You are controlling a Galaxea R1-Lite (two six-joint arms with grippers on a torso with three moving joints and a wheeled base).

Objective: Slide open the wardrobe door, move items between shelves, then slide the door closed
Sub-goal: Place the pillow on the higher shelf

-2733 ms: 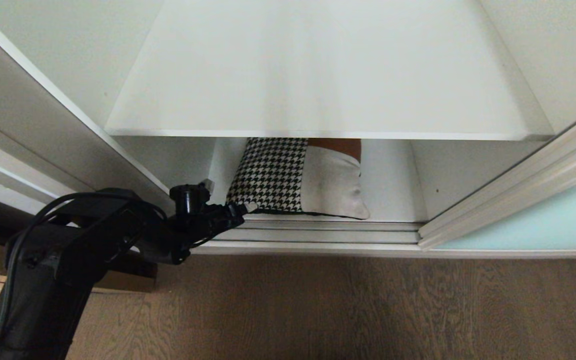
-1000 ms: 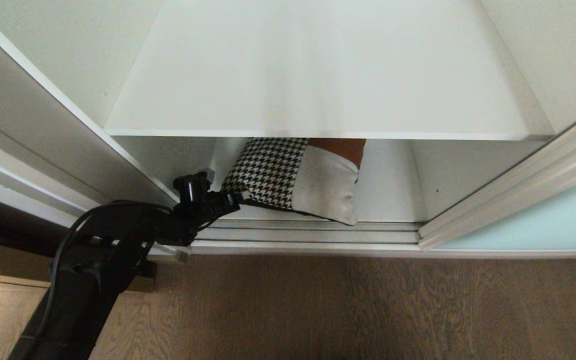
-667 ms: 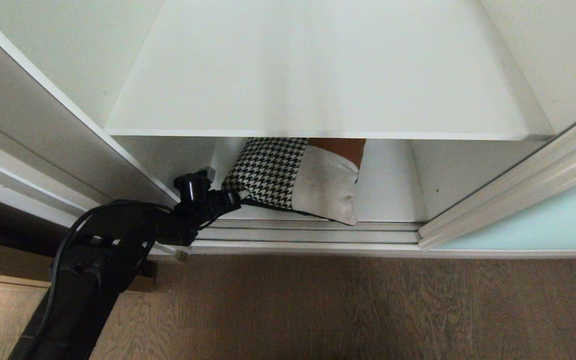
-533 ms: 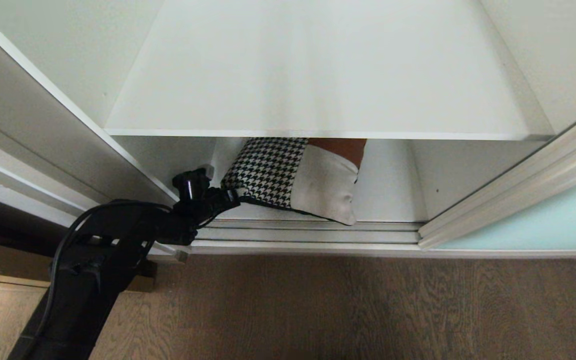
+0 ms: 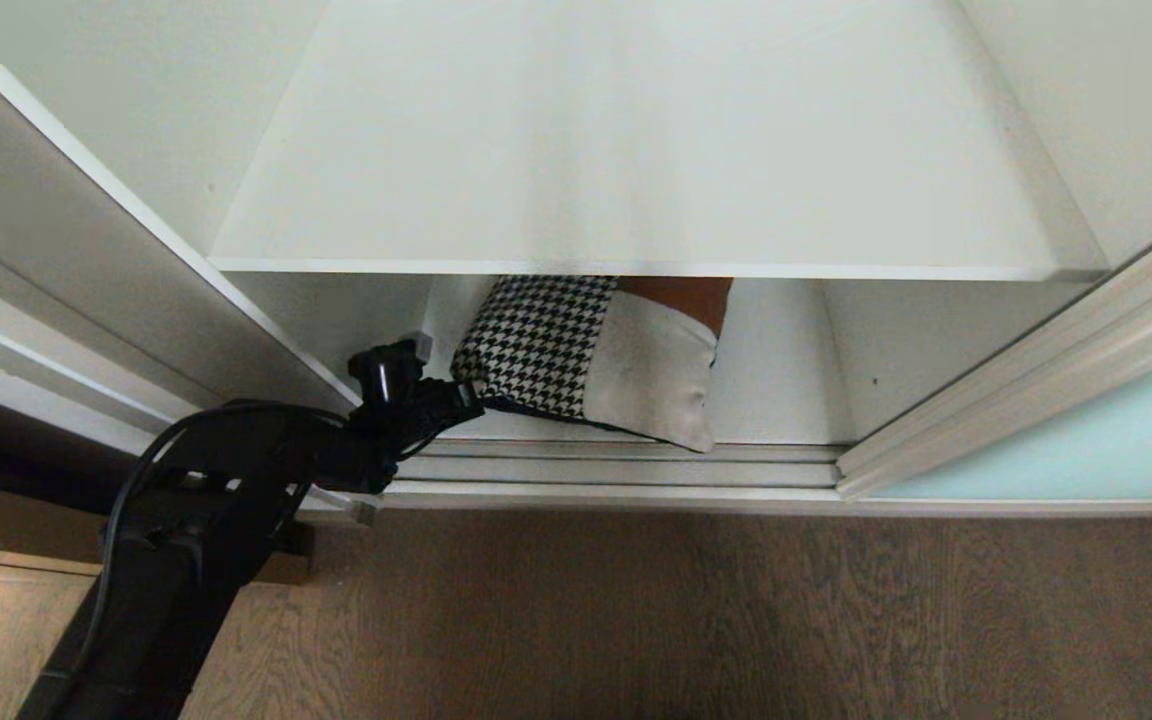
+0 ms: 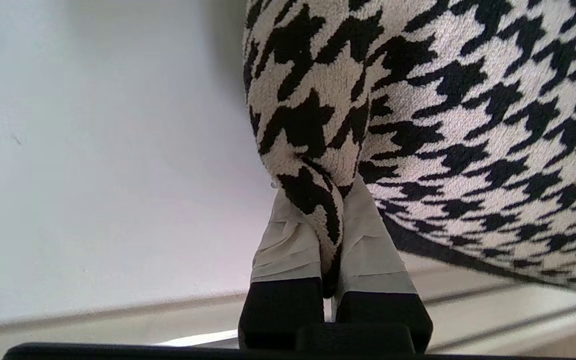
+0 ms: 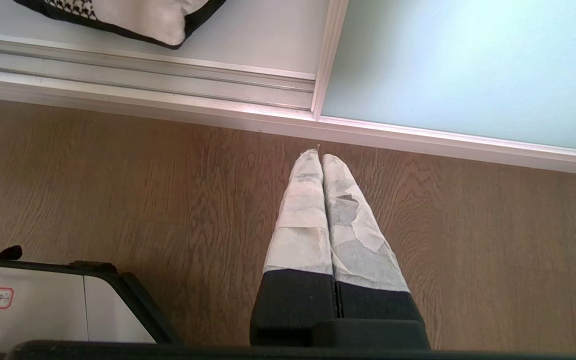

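- Since the frame before, the left gripper (image 6: 325, 220) closed and clenched one corner of the single cushion (image 5: 586, 360).
- One cushion lay on the lower shelf (image 5: 786, 400), under one upper shelf (image 5: 636, 150).
- One sliding door (image 5: 1086, 450) stood open at right.
- Right gripper (image 7: 318, 160) hung clenched above the floor (image 7: 118, 200), holding nothing.

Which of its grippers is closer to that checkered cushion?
Left. The left gripper is shut on the cushion's houndstooth corner; the right gripper hangs shut over the floor, apart from it.
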